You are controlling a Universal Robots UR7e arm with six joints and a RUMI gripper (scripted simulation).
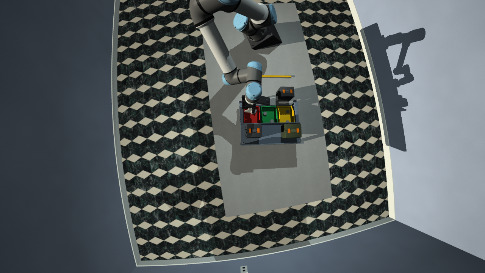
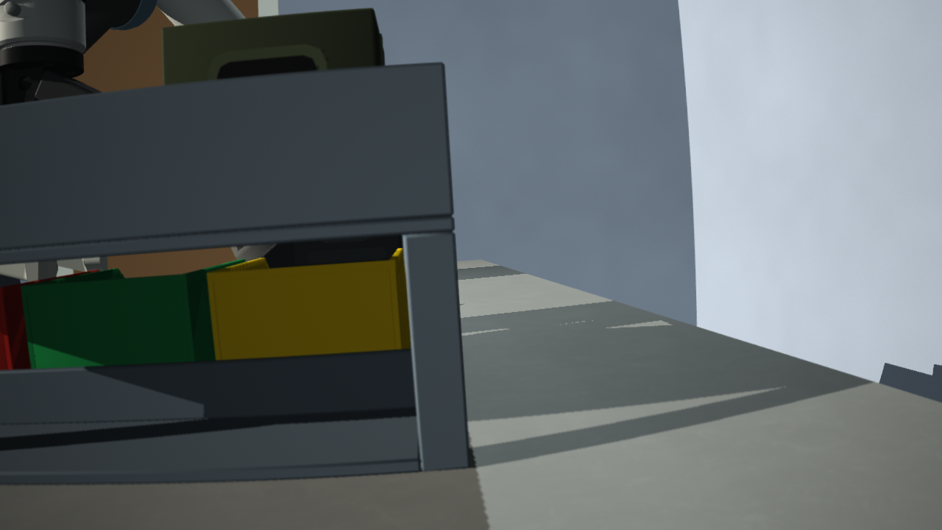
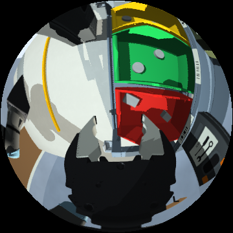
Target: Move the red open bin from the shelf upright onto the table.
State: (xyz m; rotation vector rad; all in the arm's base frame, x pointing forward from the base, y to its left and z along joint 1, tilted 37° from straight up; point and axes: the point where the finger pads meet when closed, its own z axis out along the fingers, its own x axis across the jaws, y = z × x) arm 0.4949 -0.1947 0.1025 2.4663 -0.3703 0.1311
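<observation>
The red open bin (image 1: 251, 118) (image 2: 12, 329) (image 3: 175, 129) stands upright on the shelf (image 1: 270, 133) (image 2: 230, 164), at the end of a row of bins. In the wrist view two grey parts lie in it, one light block (image 3: 131, 100) and one darker block (image 3: 166, 116). My gripper (image 1: 251, 110) (image 3: 118, 115) is open, its jaws partly apart with nothing between them. It is over the front end of the red bin, one jaw over the bin and the other out over the table side. The exterior view shows only part of the bin.
The green bin (image 1: 268, 114) (image 2: 112, 322) (image 3: 149, 61) is beside the red one, then the yellow bin (image 1: 286, 113) (image 2: 309, 309). A dark toolbox (image 1: 253, 135) and an olive toolbox (image 1: 291, 134) (image 2: 276, 39) stand on the shelf top. Another dark toolbox (image 1: 284, 95) and a yellow stick (image 1: 277, 76) (image 3: 44, 77) are in front.
</observation>
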